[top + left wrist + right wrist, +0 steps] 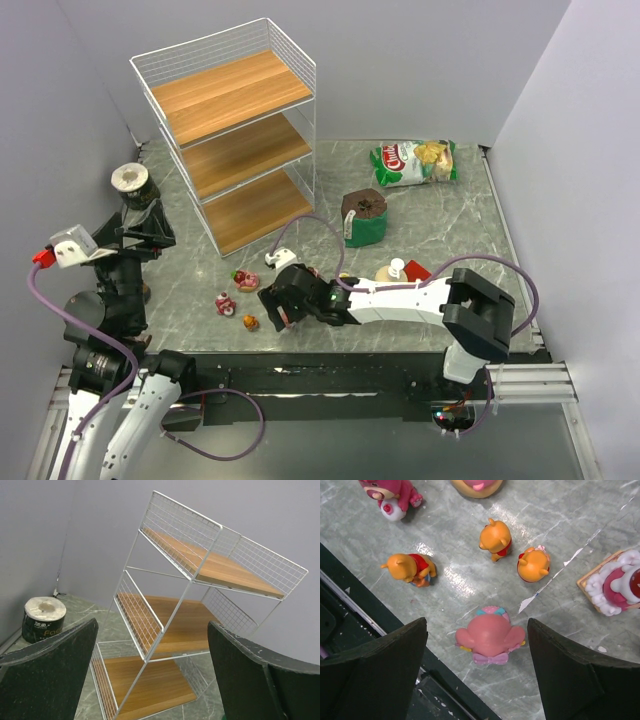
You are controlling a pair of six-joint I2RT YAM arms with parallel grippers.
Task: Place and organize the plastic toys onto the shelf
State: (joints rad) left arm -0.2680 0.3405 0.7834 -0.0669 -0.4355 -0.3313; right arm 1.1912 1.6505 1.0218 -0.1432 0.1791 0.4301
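Observation:
The shelf (230, 130) (200, 605), a white wire rack with three wooden tiers, stands at the back left, and none of its tiers shows a toy. Several plastic toys lie on the marble near the front edge. My right gripper (275, 305) (477, 624) hangs open over a pink figurine (490, 636), one finger on each side with gaps to it. Beyond lie three orange bears (496, 537) (533, 565) (410, 567), a pink bear (390, 492) and a cake-shaped toy (615, 585). My left gripper (148, 228) (152, 624) is open, empty, and faces the shelf.
A chips bag (415, 160) lies at the back right and a green pouch (363, 218) stands mid-table. A cream bottle (395, 270) and a red box (417, 270) sit behind my right arm. A dark roll (131, 180) (44, 617) stands left of the shelf.

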